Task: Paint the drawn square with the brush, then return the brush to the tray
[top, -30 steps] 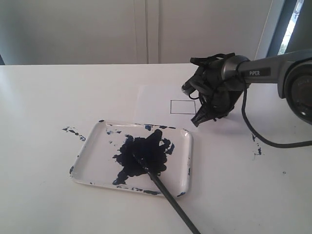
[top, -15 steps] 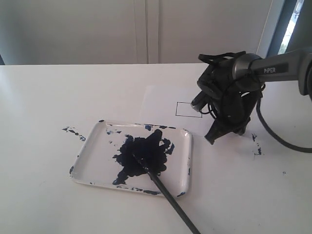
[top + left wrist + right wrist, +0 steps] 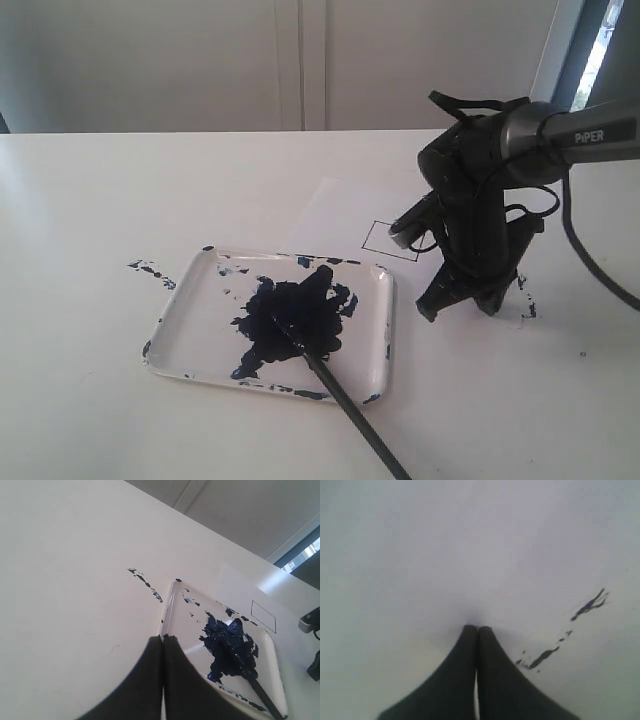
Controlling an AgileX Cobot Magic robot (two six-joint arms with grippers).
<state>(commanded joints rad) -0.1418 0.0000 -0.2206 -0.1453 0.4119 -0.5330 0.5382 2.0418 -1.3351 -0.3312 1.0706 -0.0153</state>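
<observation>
Your white table [image 3: 120, 200] fills most of each view, with pale wall panels [image 3: 200, 60] behind it and a strip of window [image 3: 600, 50] at the far right. The right arm [image 3: 560, 135] reaches in from the right, its base cut off by the frame. The right gripper [image 3: 477, 628] points down at bare table between the tray and some paint specks [image 3: 527, 305]. Its fingers are pressed together on nothing, and you cannot tell whether the tips touch the surface. The left gripper [image 3: 163, 638] is likewise closed and empty, seen only from its own wrist.

The tray [image 3: 190, 320] sits near the middle, with a dark navy blotch [image 3: 290, 315] inside. A paper sheet [image 3: 335, 215] lies just behind it. The brush [image 3: 345, 400] rests across the tray's near rim. Its tip is lost in the blotch and its handle runs off the bottom edge. The drawn square [image 3: 385, 238] is white inside, with its top right corner hidden behind the right gripper.
</observation>
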